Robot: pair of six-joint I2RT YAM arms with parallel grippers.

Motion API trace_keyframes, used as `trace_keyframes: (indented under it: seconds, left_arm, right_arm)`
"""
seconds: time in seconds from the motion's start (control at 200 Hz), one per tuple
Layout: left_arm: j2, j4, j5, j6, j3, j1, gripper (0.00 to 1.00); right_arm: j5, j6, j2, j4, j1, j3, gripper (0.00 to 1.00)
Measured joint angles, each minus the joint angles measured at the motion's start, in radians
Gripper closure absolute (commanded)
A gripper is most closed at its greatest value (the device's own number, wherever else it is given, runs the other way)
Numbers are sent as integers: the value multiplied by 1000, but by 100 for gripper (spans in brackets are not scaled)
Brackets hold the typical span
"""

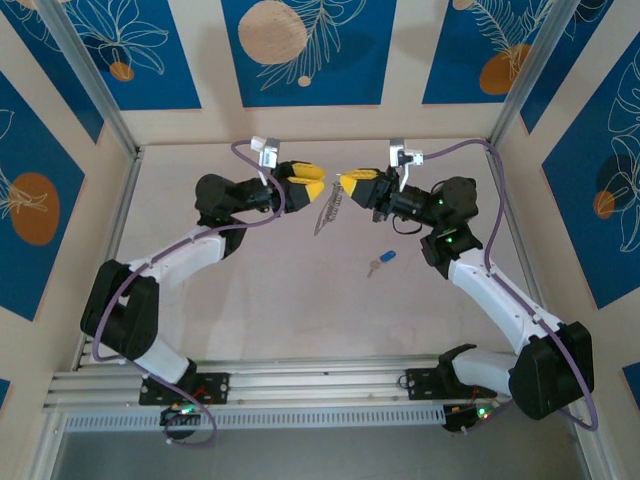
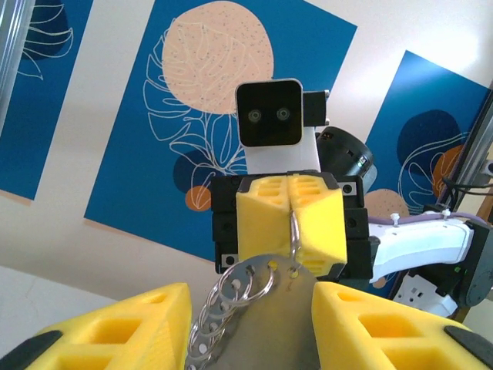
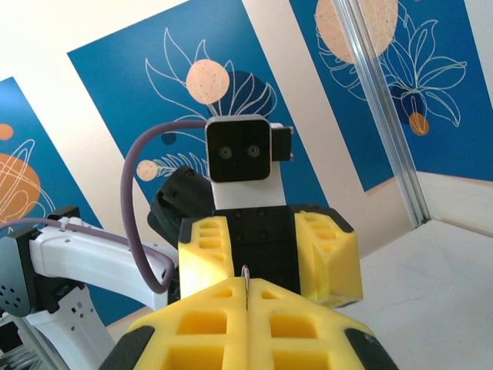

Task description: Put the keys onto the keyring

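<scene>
Pale table [image 1: 250, 300], walled by blue leaf-print panels [image 1: 300, 50]. Keyring [image 1: 330, 212] pinched by right tool [image 1: 345, 181]; left tool [image 1: 315, 184] spread at its 9 o'clock. Key [image 1: 381, 262] laid on table at keyring's 5 o'clock.

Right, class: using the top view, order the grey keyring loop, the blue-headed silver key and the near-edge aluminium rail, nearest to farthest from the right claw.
1. Grey metal keyring loop: gripped by the right claw, dangling from it.
2. Small silver key with blue plastic head: on the table, nearer the rail.
3. Silver aluminium rail: along the table's near edge.
</scene>
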Motion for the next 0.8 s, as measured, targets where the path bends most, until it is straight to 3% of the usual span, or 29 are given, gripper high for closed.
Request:
trace_keyframes:
  seconds: [0.7, 0.8]
  left_arm:
    - [44, 55, 8, -58, 61, -24, 57]
    - [53, 59, 11, -66, 67, -26, 62]
  right_arm:
    - [25, 8, 30, 21, 21, 0, 100]
    - [26, 8, 30, 21, 23, 0, 100]
